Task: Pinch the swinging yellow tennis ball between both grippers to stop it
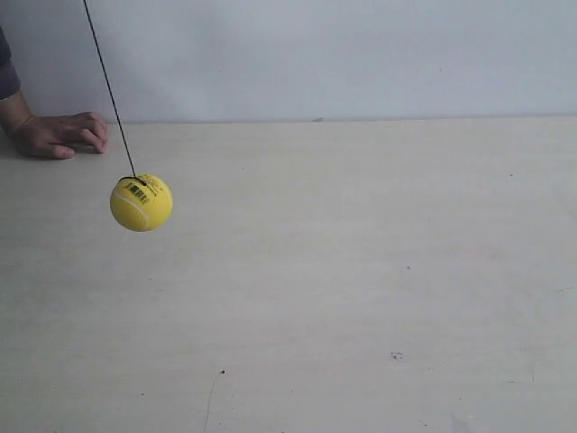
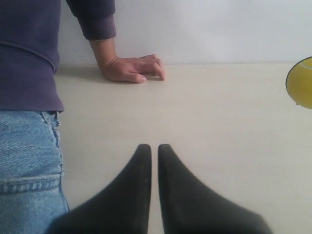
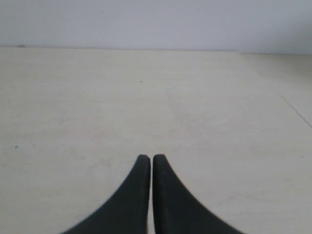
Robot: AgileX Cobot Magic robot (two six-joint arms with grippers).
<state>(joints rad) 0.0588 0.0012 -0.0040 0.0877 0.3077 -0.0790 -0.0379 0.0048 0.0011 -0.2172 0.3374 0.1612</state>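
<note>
- Left claw (image 2: 154,146) has its jaws drawn almost together, only a sliver between, gripping nothing.
- Right claw (image 3: 151,157) is likewise closed and empty.
- Yellow ball (image 1: 141,203) hangs on a thin string (image 1: 108,86) above the counter (image 1: 361,271), near a person's hand (image 1: 61,135) resting there.

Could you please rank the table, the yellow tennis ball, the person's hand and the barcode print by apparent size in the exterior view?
1. table
2. yellow tennis ball and person's hand: about alike, and the ball seems nearer the camera, so unranked
3. barcode print
</note>
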